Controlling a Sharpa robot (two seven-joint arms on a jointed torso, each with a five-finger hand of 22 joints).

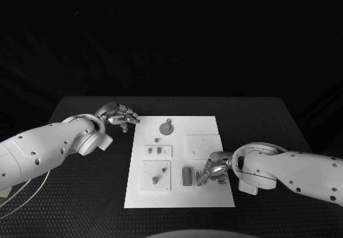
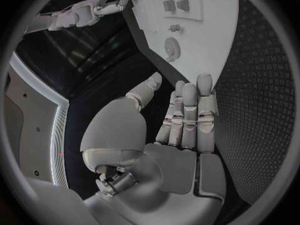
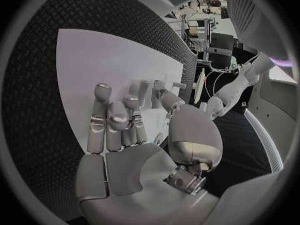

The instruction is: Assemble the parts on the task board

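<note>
The white task board (image 1: pixel 203 124) lies in the middle of the black table. On it sit a round grey disc (image 1: pixel 166 128), two small grey parts (image 1: pixel 153 148), two loose pieces (image 1: pixel 160 175) and a tall grey block (image 1: pixel 187 175). My right hand (image 1: pixel 216 171) hovers at the board's near right part, fingers stretched toward a grey part (image 1: pixel 200 179) beside the block, with nothing held; the right wrist view shows these parts (image 3: pixel 149 91) just past the fingertips (image 3: pixel 102 91). My left hand (image 1: pixel 120 116) floats off the board's far left corner, fingers straight (image 2: pixel 187 115), holding nothing.
Raised plates (image 1: pixel 200 146) mark both halves of the board. Black table (image 1: pixel 85 198) surrounds the board on all sides. In the left wrist view the disc (image 2: pixel 172 47) lies ahead of the fingers, and my right arm (image 2: pixel 75 15) shows far off.
</note>
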